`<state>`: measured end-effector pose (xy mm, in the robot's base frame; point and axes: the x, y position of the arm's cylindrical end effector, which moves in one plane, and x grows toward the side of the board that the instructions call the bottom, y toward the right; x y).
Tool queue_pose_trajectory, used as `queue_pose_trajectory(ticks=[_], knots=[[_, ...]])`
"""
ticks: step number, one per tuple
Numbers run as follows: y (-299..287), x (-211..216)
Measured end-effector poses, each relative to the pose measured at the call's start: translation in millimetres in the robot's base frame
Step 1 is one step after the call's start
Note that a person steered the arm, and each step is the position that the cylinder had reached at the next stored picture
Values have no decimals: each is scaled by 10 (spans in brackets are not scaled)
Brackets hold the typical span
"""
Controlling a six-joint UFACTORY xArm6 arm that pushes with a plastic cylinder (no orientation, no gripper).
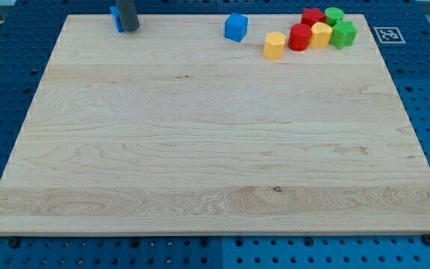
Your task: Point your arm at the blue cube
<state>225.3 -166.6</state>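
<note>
My tip (129,29) rests on the wooden board (200,149) near its top left edge. It touches a blue block (115,19) that pokes out on the rod's left side. The rod hides most of that block, so its shape cannot be made out. A second blue block, chunky and cube-like (235,27), sits at the top centre, far to the right of my tip.
A cluster sits at the top right: a yellow block (274,45), a red cylinder (298,36), another yellow block (321,33), a red block (313,16), a green block (334,15) and a green star-like block (343,34). A marker tag (387,33) lies off the board.
</note>
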Motion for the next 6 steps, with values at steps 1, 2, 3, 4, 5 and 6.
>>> queue_pose_trajectory(ticks=[1, 2, 3, 4, 5, 6], knots=[[303, 152], [809, 629], [933, 816], [933, 816], [970, 816], [1239, 799]])
